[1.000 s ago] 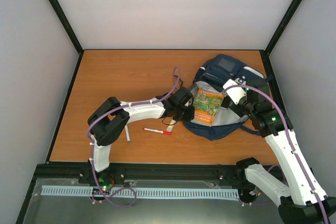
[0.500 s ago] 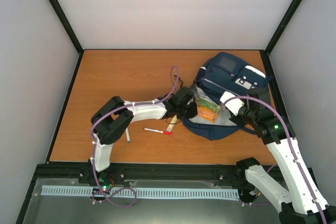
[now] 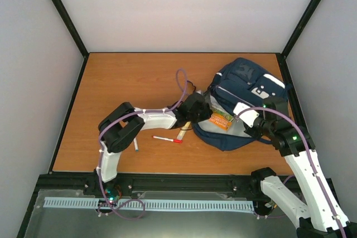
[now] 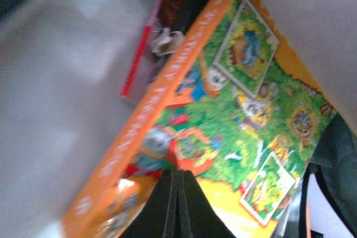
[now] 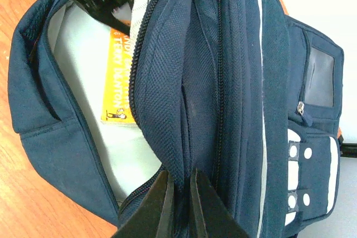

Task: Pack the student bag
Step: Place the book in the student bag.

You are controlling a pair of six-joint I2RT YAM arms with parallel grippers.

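Light: bright, even, from overhead | Shadows: soft, short on the table [image 3: 128, 82] | Left wrist view: blurred, washed out at left | Right wrist view: sharp

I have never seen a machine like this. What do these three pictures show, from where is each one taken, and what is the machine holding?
These are two robot arms fixed at the near edge of a wooden table. One picture looks down from above; the other two come from a camera on each wrist. The right gripper is shut on the fabric edge of the navy student bag, beside its open mouth. The left gripper, shut and holding nothing, points at an orange and green book lying inside the bag. A red-capped pen lies on the table.
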